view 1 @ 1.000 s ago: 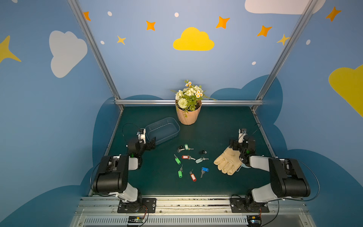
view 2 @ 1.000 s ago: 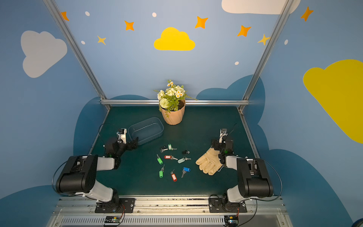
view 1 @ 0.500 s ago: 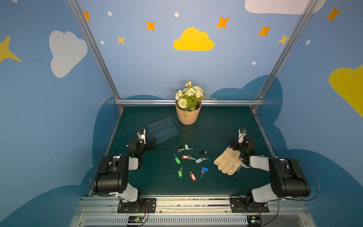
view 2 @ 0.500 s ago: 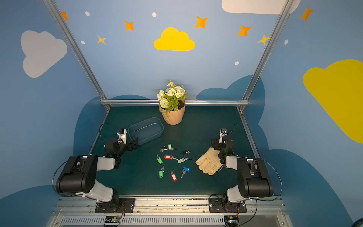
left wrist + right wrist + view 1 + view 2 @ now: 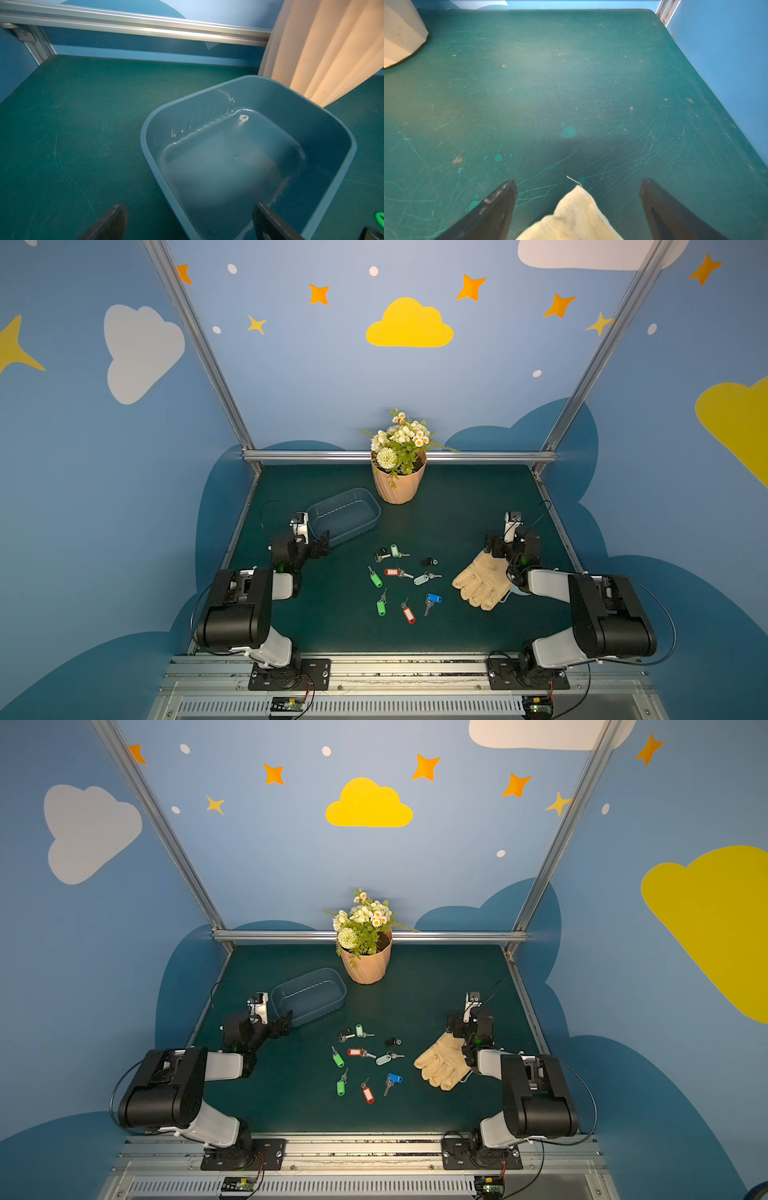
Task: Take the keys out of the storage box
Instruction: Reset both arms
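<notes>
- Storage box, a shallow translucent blue-grey plastic tub with rounded corners (image 5: 345, 512), stands on the left rear part of the dark green table mat (image 5: 457, 510). It is just beside the peach ribbed flower pot (image 5: 398, 489). Its long axis runs slantwise, with the right end nearer the rear edge.
- In the left wrist view the tub floor (image 5: 224, 176) is bare; we see no key inside.
- The keys, nine small silver metal keys on oblong green, red, blue, pale and black plastic tags (image 5: 392, 572), lie scattered flat on the mat. They are clear of the box on its front-edge side, between the two arms.
- Left gripper (image 5: 322, 542) has its jaws spread wide and holds nothing. It sits at the box's front-left end, with one finger (image 5: 112, 224) over the mat and the other over the tub interior, so the jaws straddle the wall. Contact with the wall is possible, but we cannot tell.
- Right gripper (image 5: 494, 547) is also spread wide and empty, low over the cuff of a pale yellow fabric work glove (image 5: 482, 585) near the right edge. The cuff corner lies between the fingers, unclamped.
- Judgement: the emptying looks complete. The left arm is the one nearer the box, and it should back off along the wall without dragging the tub.
- The mat is scratched and spotted. The walls are blue with painted clouds and stars, and an aluminium rail runs along the rear edge.
</notes>
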